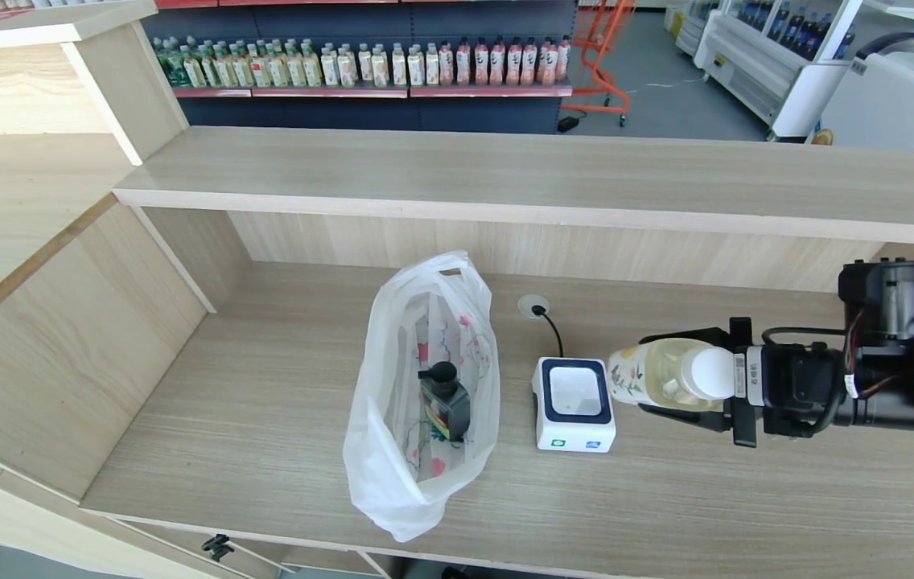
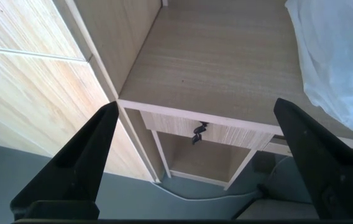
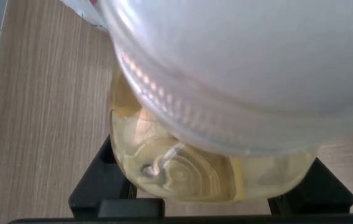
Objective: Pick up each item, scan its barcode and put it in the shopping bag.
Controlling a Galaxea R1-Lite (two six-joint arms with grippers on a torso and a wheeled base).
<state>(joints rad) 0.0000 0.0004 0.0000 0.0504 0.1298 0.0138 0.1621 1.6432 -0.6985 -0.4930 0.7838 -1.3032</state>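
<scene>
The table (image 1: 264, 418) before me is pale wood grain. On my left it is walled by a wooden side panel (image 1: 63, 346), and behind it runs a raised ledge (image 1: 505, 173). A round cable port (image 1: 533, 305) sits in its surface near the back. Under its front edge hangs a small dark key or latch (image 1: 217, 547); I cannot tell which. Beyond the ledge a store shelf (image 1: 360, 92) carries a row of bottles (image 1: 360, 64). An orange metal rack (image 1: 602, 64) and white coolers (image 1: 771, 64) stand to its right.

Light wood counter (image 1: 264, 418) with raised ledge (image 1: 505, 173), drink shelves (image 1: 360, 68) behind, grey floor (image 1: 666, 104), freezers (image 1: 779, 64) far right.
</scene>
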